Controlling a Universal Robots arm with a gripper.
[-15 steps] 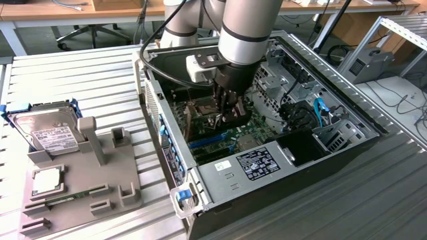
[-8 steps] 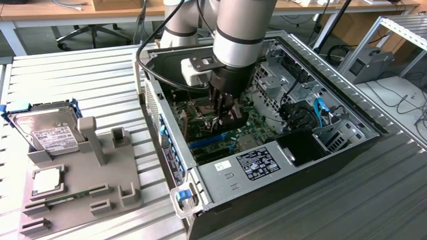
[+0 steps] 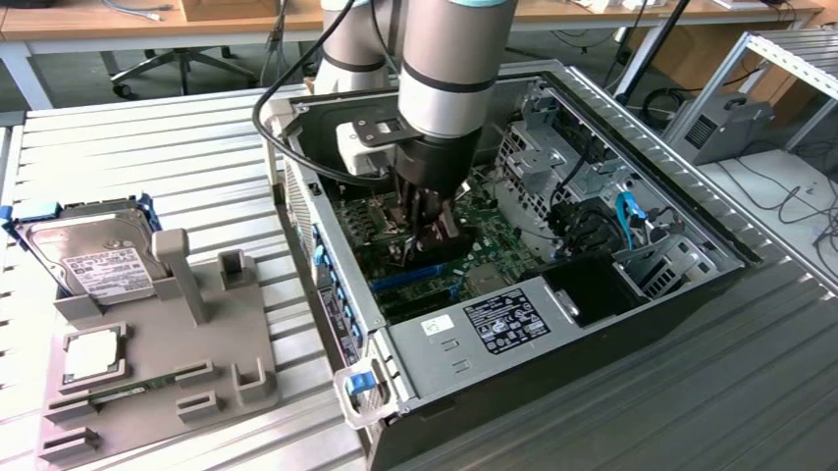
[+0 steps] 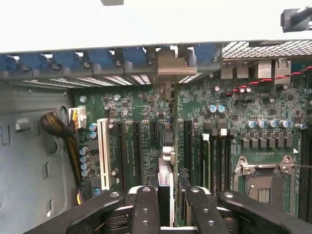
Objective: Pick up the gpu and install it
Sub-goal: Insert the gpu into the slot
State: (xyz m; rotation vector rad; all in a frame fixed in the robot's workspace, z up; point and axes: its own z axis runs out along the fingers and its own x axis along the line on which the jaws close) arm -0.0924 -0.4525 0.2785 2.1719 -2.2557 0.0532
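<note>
Inside the open computer case (image 3: 681,211), the gripper (image 3: 430,231) hangs low over the motherboard (image 3: 492,245), its black fingers (image 4: 145,209) closed part-way on the gpu (image 4: 166,165). In the wrist view the card stands on edge between the two fingers, seen almost end-on as a thin upright strip, and its silver end bracket (image 4: 169,66) reaches the case's rear wall, between the blue slot clips (image 4: 105,56). The card sits in line with the black expansion slots (image 4: 136,146), a few slots over from the white slot (image 4: 103,151); whether it is fully seated cannot be told. On the far side of the card from the white slot lies the bare processor socket (image 4: 263,180) with its metal frame.

In the exterior view, the power supply (image 3: 504,324) with its white label sits at the near end of the case. Outside the case, toward the exterior view's left, a grey parts holder (image 3: 157,343) rests on the slatted metal table (image 3: 157,157), well apart from the gripper. A hard drive (image 3: 85,250) stands tilted in the holder, and a small narrow green memory stick (image 3: 125,390) lies in its lower part.
</note>
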